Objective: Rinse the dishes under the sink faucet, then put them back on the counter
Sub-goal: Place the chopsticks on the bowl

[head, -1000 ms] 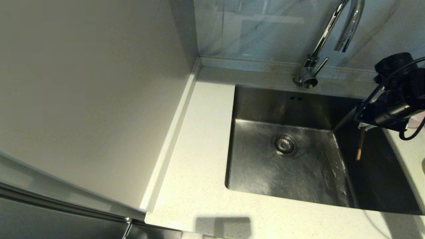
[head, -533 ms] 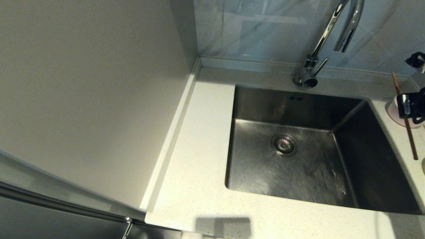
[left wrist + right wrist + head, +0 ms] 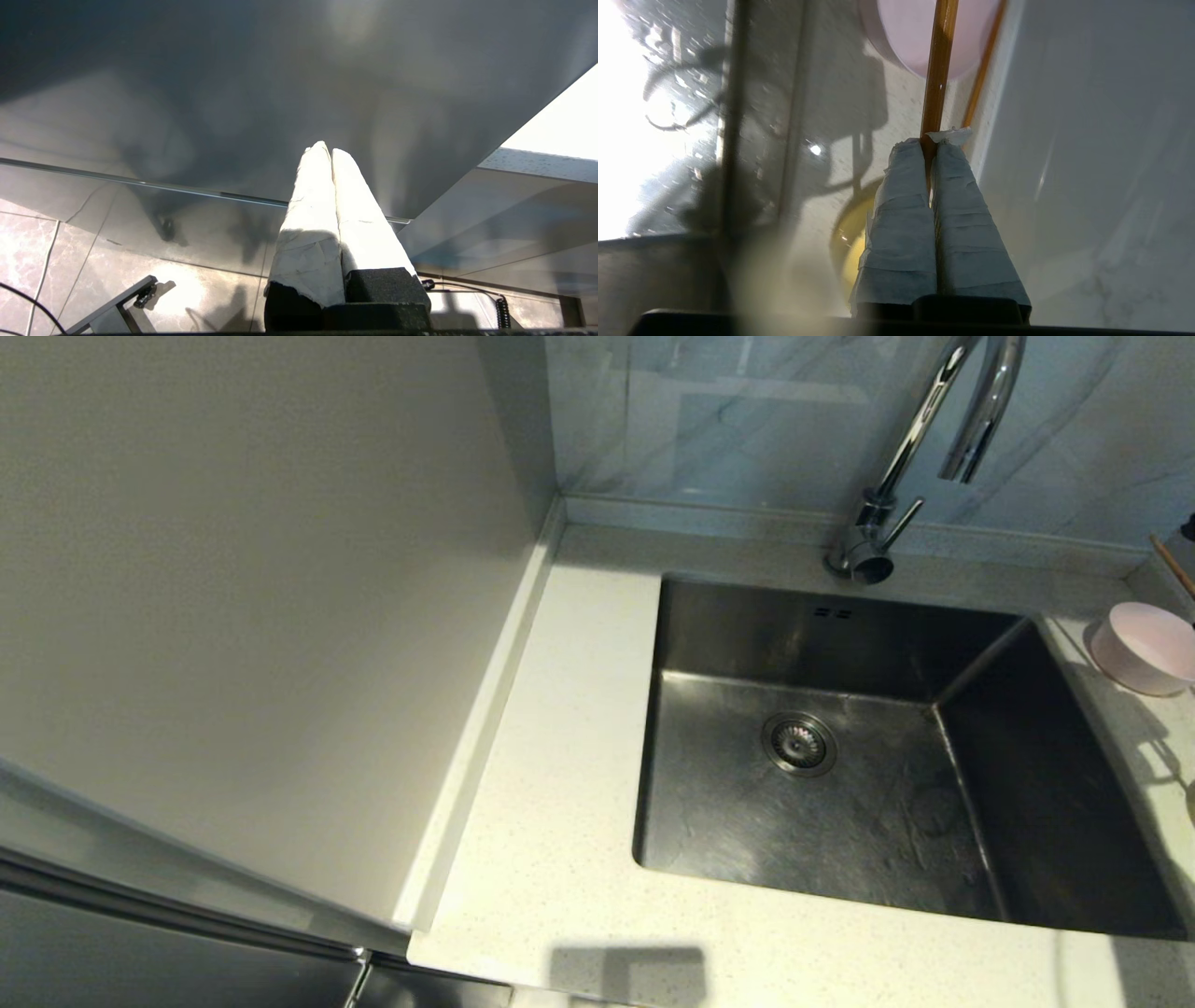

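The right gripper (image 3: 928, 140), clamped on one chopstick (image 3: 937, 70) above the counter (image 3: 831, 140) near the pink bowl (image 3: 906, 28), looks mid-return; next, lower and release it, while the left gripper (image 3: 325, 150) hangs closed, idle.

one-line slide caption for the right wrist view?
Right gripper shut on a chopstick above the counter, pink bowl ahead, yellow-green bowl beneath.

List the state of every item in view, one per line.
faucet: no water running
sink: nothing in it
pink bowl: on the counter
yellow bowl: on the counter
chopstick: clamped
right gripper: shut
left gripper: shut, parked
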Controlling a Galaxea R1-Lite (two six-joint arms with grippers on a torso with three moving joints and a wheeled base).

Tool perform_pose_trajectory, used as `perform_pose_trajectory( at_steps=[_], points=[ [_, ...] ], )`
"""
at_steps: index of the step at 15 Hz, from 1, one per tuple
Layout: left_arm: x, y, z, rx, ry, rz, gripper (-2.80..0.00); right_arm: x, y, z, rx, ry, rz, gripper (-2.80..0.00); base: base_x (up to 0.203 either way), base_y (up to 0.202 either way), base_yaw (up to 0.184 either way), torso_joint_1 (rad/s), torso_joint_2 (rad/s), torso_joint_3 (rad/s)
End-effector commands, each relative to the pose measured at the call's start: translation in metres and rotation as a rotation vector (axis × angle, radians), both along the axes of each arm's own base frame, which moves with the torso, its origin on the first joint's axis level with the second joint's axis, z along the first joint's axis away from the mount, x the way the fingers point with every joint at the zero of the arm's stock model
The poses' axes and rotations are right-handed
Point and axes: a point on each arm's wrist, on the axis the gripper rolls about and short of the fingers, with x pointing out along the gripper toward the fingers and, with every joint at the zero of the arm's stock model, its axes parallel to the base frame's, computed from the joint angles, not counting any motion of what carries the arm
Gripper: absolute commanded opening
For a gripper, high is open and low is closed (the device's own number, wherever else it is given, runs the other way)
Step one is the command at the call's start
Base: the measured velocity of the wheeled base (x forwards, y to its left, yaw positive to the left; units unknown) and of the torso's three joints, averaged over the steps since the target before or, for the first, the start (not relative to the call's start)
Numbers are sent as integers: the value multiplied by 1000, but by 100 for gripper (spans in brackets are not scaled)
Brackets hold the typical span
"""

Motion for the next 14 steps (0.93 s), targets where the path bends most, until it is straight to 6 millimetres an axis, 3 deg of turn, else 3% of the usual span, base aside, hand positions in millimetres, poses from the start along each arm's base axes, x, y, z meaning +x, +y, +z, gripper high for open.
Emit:
perform_pose_trajectory(
  at_steps=[1,5,7,11,14],
  points=[
    [0,0,0,0,-4,0,-280,0,-6,-4,-9,30,-14,-280,0,0,0,0,0,0],
    [0,0,0,0,-4,0,-280,-5,-8,-5,11,71,10,-280,0,0,0,0,0,0],
    [0,0,0,0,-4,0,-280,-5,-8,-6,107,92,-48,-280,0,0,0,0,0,0],
    [0,0,0,0,-4,0,-280,13,-12,-11,276,127,-213,-280,0,0,0,0,0,0],
    [0,0,0,0,-4,0,-280,28,-21,-25,287,158,-256,-280,0,0,0,0,0,0]
  ],
)
